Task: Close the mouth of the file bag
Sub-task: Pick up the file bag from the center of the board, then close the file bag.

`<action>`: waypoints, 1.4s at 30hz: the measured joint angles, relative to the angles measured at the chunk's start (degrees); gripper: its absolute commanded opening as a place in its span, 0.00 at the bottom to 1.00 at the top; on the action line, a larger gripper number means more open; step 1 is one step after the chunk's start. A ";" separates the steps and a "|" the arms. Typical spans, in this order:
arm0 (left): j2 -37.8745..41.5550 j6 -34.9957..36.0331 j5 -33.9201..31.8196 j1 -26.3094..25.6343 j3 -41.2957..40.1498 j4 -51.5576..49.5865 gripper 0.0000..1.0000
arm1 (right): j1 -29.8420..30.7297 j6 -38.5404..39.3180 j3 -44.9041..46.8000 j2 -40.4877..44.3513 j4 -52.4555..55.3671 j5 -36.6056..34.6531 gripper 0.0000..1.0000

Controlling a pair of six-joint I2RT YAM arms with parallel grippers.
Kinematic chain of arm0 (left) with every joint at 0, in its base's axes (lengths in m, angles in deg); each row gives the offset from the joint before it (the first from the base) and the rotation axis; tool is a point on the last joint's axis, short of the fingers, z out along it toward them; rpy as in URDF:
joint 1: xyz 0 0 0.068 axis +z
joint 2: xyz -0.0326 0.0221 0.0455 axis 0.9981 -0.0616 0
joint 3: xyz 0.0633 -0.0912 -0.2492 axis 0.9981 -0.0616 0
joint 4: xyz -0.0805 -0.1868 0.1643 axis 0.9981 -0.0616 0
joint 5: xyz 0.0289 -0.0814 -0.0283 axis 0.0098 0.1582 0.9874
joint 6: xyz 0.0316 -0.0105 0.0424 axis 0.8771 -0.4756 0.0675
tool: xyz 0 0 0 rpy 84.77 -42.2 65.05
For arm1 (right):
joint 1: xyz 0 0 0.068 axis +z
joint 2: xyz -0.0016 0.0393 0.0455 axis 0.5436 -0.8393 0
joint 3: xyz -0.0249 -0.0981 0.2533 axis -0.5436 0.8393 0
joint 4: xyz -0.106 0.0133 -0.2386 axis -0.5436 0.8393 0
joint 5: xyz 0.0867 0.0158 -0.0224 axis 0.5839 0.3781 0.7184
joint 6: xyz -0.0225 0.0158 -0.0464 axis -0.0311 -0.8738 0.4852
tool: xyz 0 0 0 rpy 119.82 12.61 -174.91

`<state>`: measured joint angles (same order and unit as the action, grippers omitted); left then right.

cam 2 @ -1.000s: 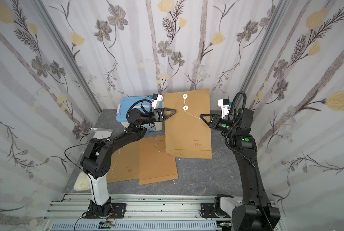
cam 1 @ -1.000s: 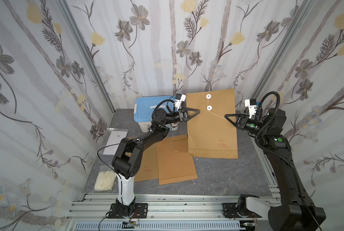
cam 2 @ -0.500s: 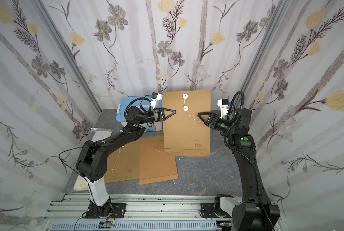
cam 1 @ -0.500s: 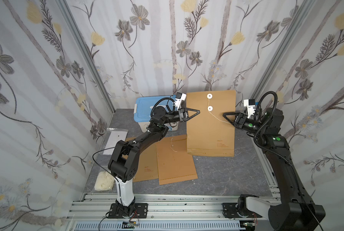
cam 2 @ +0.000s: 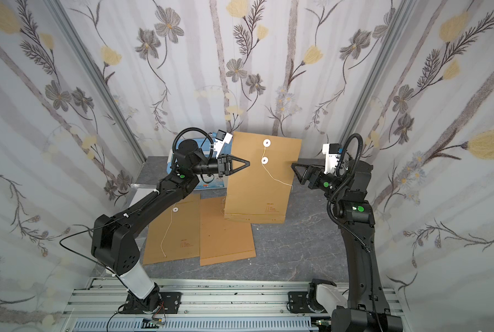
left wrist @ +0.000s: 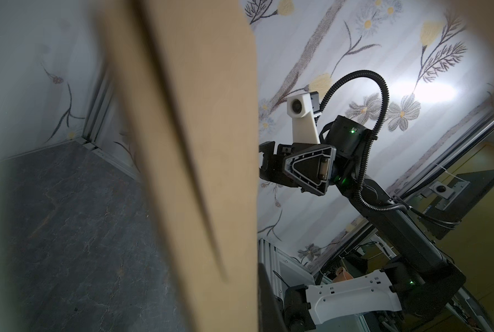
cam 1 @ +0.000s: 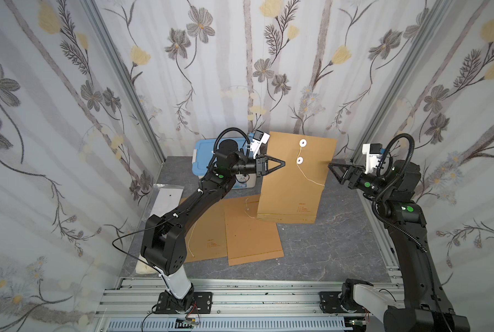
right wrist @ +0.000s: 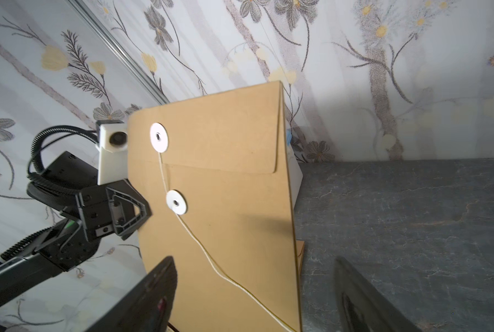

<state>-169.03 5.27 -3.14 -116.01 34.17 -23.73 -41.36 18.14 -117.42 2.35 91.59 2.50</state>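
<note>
The file bag (cam 1: 294,184) is a flat rectangle of matte brown kraft paper. It stands upright between the two grippers, with its mouth end up and its lower end down by the table (cam 1: 334,244). The left gripper (cam 1: 283,164) has its black triangular fingers pinched together on the bag's near side edge, below the flap (right wrist: 219,149).

The right gripper (cam 1: 333,170) faces the opposite edge and grips nothing. In the right wrist view its two dark fingers (right wrist: 156,290) are spread wide, and the bag's edge and the cord's tail show in the gap between them.

The flap is folded down over the front with rounded corners, and its lower rim lies smooth against the body. It carries the upper disc (right wrist: 159,140), a white, round, flat paper washer with a small centre rivet. The lower disc (right wrist: 176,202), of the same kind, sits on the body level with the left gripper's tips.

A thin cream cord (right wrist: 208,255) runs from the upper disc to the lower one. It then trails in a slack slant towards the right gripper. Whether it is wound round the lower disc cannot be told.

Small red print (cam 1: 303,209) marks the bag's lower part.

Below the left gripper, two more kraft envelopes (cam 1: 251,232) lie flat on the grey, stone-veined table. A blue plastic box (cam 1: 204,153) sits behind that gripper's wrist.
</note>
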 measured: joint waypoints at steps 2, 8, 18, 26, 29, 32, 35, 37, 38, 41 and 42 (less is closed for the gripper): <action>0.00 2.58 0.76 0.15 2.19 -3.39 0.00 | 0.07 3.23 -0.94 -0.81 0.72 2.40 0.86; -0.55 6.80 2.45 0.68 5.92 -10.60 0.00 | -0.07 10.82 -3.10 -4.55 4.70 6.45 0.84; -1.40 4.52 2.45 2.86 6.64 -8.72 0.00 | 0.04 8.85 1.33 -6.54 0.76 12.59 0.80; -2.69 -1.14 2.62 2.86 6.84 -2.43 0.00 | 0.50 7.08 3.58 -8.09 -4.81 14.97 0.76; -3.15 -3.58 2.62 2.97 7.19 0.00 0.00 | 0.52 6.95 3.82 -9.09 -5.18 15.96 0.73; -3.43 -5.01 2.58 3.15 7.69 1.36 0.00 | 0.52 6.95 3.82 -9.70 -5.16 16.48 0.65; -3.45 -5.75 2.27 3.32 7.80 2.19 0.00 | 0.55 7.19 3.72 -9.73 -5.05 17.49 0.54; -3.65 -6.10 2.10 3.50 8.04 2.25 0.00 | 0.55 7.91 3.17 -9.97 -4.24 18.10 0.46; -3.76 -6.34 1.99 3.56 8.17 2.25 0.00 | 0.55 8.28 2.95 -10.05 -3.80 18.16 0.45; -3.85 -6.05 1.92 3.78 8.63 1.73 0.00 | 0.52 9.14 2.32 -10.14 -1.92 18.16 0.39; -3.72 -5.49 1.77 3.89 8.68 1.14 0.00 | 0.52 9.38 2.10 -10.12 -1.66 18.12 0.35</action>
<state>-172.75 -0.22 -1.37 -112.12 42.85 -22.59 -40.83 27.51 -115.32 -7.77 89.93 20.62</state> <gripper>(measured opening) 0.052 0.414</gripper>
